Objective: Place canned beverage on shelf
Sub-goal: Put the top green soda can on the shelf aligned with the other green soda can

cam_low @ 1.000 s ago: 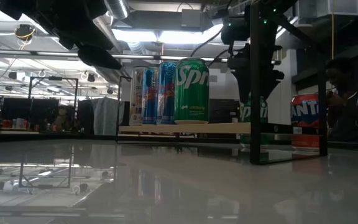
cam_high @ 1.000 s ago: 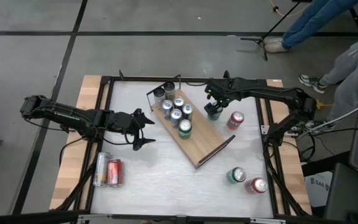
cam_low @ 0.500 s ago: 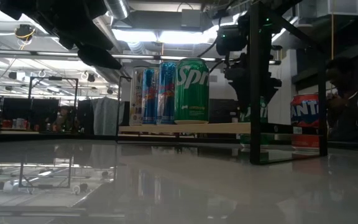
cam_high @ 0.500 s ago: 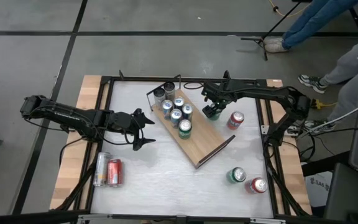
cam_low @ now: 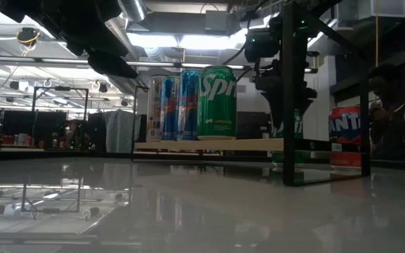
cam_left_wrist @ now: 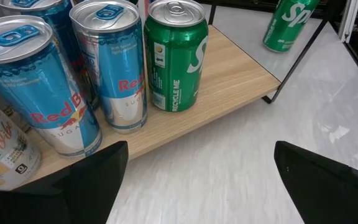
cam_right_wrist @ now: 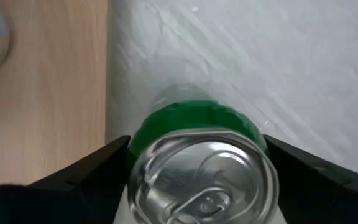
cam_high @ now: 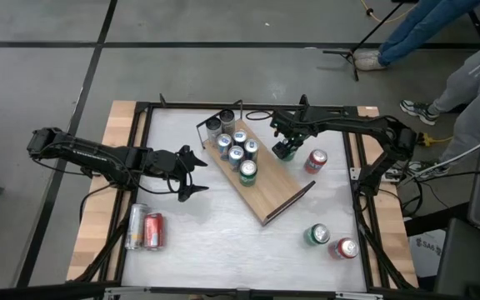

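A green can (cam_high: 287,151) stands upright on the white table just off the shelf's (cam_high: 267,190) far-right long edge. My right gripper (cam_high: 286,148) hangs over it, pointing down, with a finger on each side of the can's top (cam_right_wrist: 204,180). In the low view a black post partly hides the can (cam_low: 292,126). Several cans (cam_high: 238,150) stand on the shelf's far-left half. My left gripper (cam_high: 192,172) waits open to the left of the shelf, facing those cans (cam_left_wrist: 120,68). My right gripper takes the green can by its upper side wall (cam_right_wrist: 145,134), just under the rim, pinched between the two fingers (cam_right_wrist: 98,168). The fingers come from above, pointing down. The can stands upright with its base on the table.
A red can (cam_high: 315,161) stands beside the green one toward the right edge. A green can (cam_high: 317,235) and a red can (cam_high: 344,248) stand at the near right. Two cans (cam_high: 144,227) lie at the near left. A person's legs (cam_high: 473,83) show beyond the right edge.
My right gripper has sunk a little and shifted slightly toward the shelf, coming down around the green can's top. The can has stayed in place on the table.
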Robot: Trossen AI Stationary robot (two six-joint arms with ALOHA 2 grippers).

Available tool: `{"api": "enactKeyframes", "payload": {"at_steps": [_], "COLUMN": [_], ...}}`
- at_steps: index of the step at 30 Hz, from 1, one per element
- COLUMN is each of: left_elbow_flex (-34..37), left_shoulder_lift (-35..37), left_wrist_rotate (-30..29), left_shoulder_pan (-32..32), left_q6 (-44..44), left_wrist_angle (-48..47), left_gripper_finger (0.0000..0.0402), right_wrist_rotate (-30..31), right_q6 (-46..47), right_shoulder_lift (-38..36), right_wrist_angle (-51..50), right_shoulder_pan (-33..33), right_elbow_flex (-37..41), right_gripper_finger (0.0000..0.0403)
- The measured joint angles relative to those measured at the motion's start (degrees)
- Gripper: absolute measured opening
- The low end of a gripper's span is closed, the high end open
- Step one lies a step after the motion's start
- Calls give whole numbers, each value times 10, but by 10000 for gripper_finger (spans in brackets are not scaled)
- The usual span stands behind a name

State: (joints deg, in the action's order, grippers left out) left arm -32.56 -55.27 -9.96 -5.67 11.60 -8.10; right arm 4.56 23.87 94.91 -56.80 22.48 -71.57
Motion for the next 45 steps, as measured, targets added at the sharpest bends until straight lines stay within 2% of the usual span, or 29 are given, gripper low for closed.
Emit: {"api": "enactKeyframes", "payload": {"at_steps": [5,10,15,22,31,45], "left_elbow_flex": [0,0,0,0,0,0], "left_shoulder_lift": [0,0,0,0,0,0], "left_wrist_rotate": [0,0,0,0,0,0], "left_shoulder_pan": [0,0,0,0,0,0], "left_q6": [0,0,0,0,0,0], "left_wrist_angle": [0,0,0,0,0,0], "left_gripper_finger": [394,394,394,394,394,394], "right_wrist_rotate": [-3,-20,-37,-52,-56,-56], "right_q6": [-41,-96,-167,-298,-314,-315], "right_shoulder_lift": [-1,-1,-1,-1,1,0], "right_wrist_angle": [2,2,1,3,-14,-110], "right_shoulder_pan": [0,0,0,0,0,-9], "right_elbow_flex": [0,0,0,0,-23,-154], "right_gripper_finger": [285,285,311,291,292,291]}}
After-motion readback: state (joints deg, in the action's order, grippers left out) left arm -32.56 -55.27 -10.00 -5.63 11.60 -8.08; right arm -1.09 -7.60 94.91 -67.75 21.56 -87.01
